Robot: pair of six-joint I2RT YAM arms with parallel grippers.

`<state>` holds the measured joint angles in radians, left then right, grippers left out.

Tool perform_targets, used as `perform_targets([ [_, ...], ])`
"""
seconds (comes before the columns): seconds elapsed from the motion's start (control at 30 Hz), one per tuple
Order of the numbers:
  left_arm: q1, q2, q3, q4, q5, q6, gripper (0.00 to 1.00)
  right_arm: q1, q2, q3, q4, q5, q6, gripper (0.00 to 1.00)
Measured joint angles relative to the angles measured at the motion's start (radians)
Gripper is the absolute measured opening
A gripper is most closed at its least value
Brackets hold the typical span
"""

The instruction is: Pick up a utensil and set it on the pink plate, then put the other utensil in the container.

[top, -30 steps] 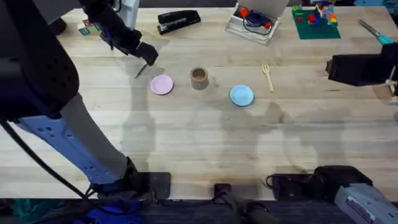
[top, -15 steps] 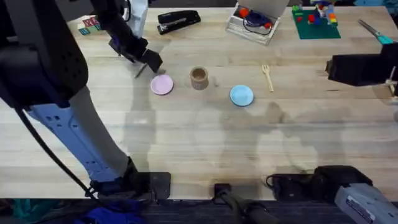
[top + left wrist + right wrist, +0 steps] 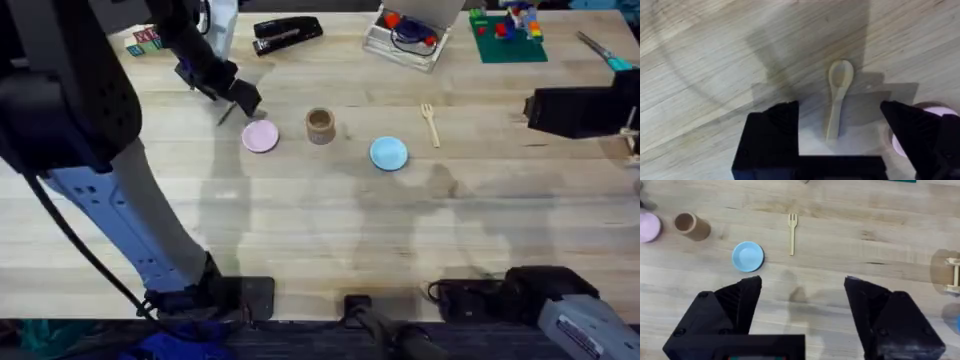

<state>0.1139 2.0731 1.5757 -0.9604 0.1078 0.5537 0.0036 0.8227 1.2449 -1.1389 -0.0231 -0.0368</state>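
A pale wooden counter (image 3: 330,220) seen from above, with two robot arms rising from its near edge. Partway back stand three small things in a row: the pink plate (image 3: 260,136), the tan container (image 3: 320,125) and a light-blue plate (image 3: 388,153). Just beyond the blue plate lies the wooden fork (image 3: 430,123), flat and apart from everything. The right end effector (image 3: 802,297) hangs well off to the right side, its black fingers spread wide and empty. The left end effector (image 3: 840,122) is over the far left of the row, just beside the pink plate, fingers spread either side of the spoon (image 3: 837,102), which lies flat on the counter with its handle between the fingers and its bowl pointing away. Nothing is gripped yet. The spoon looks very light, stiff and thin, lying flush with the wood, so it is likely to skid or pivot when pinched; the slim handle near its middle seems the best place to take hold, fingertips low against the counter. At the far edge sit a black stapler (image 3: 287,33), a clear box (image 3: 408,35) and toy bricks (image 3: 508,28)
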Motion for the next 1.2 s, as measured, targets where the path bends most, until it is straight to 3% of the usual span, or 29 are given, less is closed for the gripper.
perform_targets([
  [0.17,0.0,0.001,0.0,-0.004,0.0,0.0,0.994,0.0,0.0,0.0,0.0,0.0,0.0,0.995],
  [0.23,0.0,0.001,0.002,-0.006,-0.003,0.001,0.95,0.0,0.0,0.0,0.0,0.0,0.0,0.996],
  [0.37,0.002,0.003,0.003,-0.016,-0.007,-0.003,0.572,0.0,0.0,0.0,0.0,0.0,0.0,0.995],
  [0.47,0.003,0.003,0.003,-0.018,-0.007,0.0,0.123,0.0,0.0,0.0,0.0,0.0,0.0,0.997],
  [0.5,0.003,0.003,0.004,-0.02,-0.007,0.002,0.072,0.0,0.0,0.0,0.0,0.0,0.0,0.996],
  [0.77,0.003,0.004,0.012,-0.036,-0.007,-0.002,0.046,0.0,0.0,0.0,0.0,0.0,0.0,0.995],
  [1.07,0.003,0.011,0.132,-0.186,0.003,-0.036,0.041,0.0,0.0,0.0,0.0,0.0,0.0,0.996],
  [1.2,0.003,-0.029,0.136,-0.25,0.005,-0.058,0.042,0.0,0.0,0.0,0.0,0.0,0.0,0.996],
])
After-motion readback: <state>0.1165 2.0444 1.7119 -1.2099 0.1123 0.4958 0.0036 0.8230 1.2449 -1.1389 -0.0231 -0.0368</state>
